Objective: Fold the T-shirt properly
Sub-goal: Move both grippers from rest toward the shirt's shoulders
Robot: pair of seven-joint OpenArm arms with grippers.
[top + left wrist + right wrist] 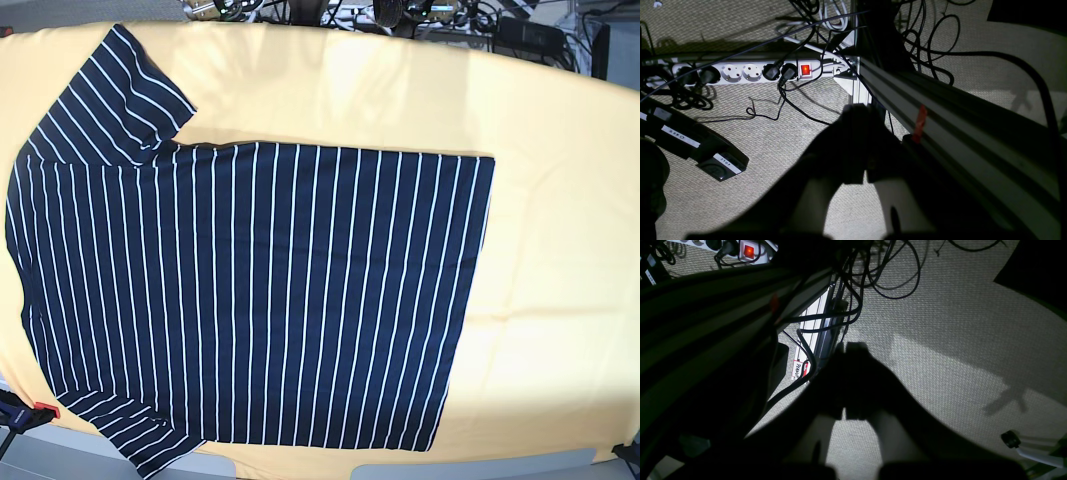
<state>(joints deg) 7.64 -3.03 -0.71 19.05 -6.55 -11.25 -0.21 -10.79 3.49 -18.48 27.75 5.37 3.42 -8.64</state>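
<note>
The T-shirt (260, 290), dark navy with thin white stripes, lies spread flat on the yellow-covered table (560, 250) in the base view, collar end to the left and hem to the right. One sleeve points to the back left, the other reaches the front edge. Neither gripper shows in the base view. In the left wrist view my left gripper (857, 111) is a dark silhouette with its fingers together, hanging over the carpet beside a metal frame rail. My right gripper (849, 348) looks the same in the right wrist view, shut and holding nothing.
Below the table, a white power strip (740, 71) with a lit red switch lies on the carpet among tangled black cables (933, 40). An aluminium frame rail (957, 140) runs diagonally. A black labelled pedal (716, 160) sits on the floor. A red clamp (42, 408) grips the table's front-left corner.
</note>
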